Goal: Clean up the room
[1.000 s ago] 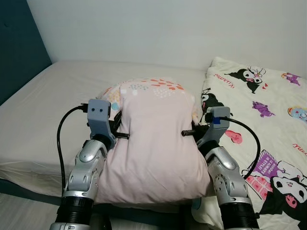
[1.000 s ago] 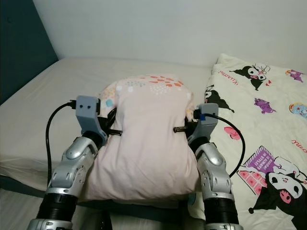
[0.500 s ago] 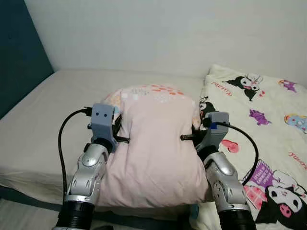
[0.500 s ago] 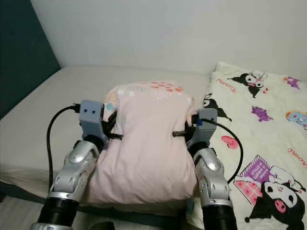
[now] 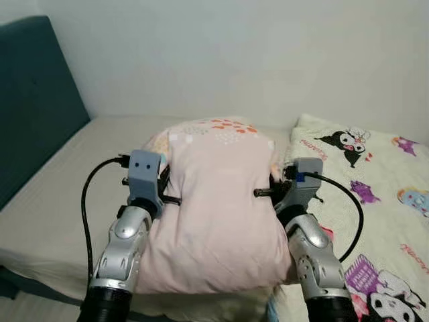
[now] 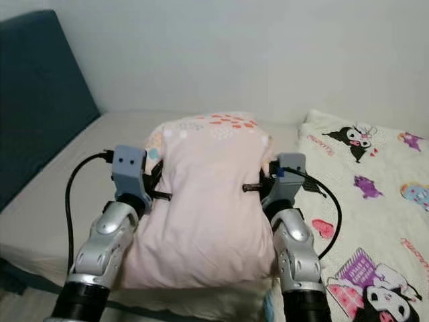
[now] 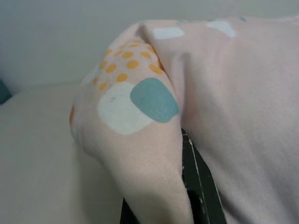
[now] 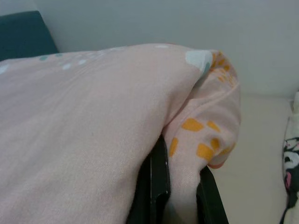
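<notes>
Pink pillow (image 5: 214, 208) is held up between the two arms, above the near edge of the bed (image 5: 60, 188). It sits lengthwise away from the robot, with its far end carrying orange, white and teal spots and its near end plain pink.

Left gripper (image 7: 196, 186): pressed into the pillow's left side, about halfway along. The wrist view shows one black finger (image 7: 198, 179) running under a fold of the spotted fabric, with pillow cloth on both sides of it. The jaws are clamped on that bunched edge of the pillow; the second finger is hidden by the fabric, so the gap cannot be judged exactly, but it is narrow.

Right gripper (image 8: 180, 196): pressed into the pillow's right side, level with the left one. The wrist view shows two black fingers (image 8: 159, 186) with a pinch of orange-spotted cloth between them. The jaws are closed on the pillow's edge, only a fold of fabric apart.

The pillow's weight is carried by both grips and its underside hangs free between the silver forearms.

Surroundings: beige bed sheet to the left and beyond the pillow; dark teal headboard (image 5: 37, 94) at far left; cartoon-print blanket (image 5: 375, 201) spread over the bed's right side, just beside the right arm; plain pale wall (image 5: 234, 54) behind.
</notes>
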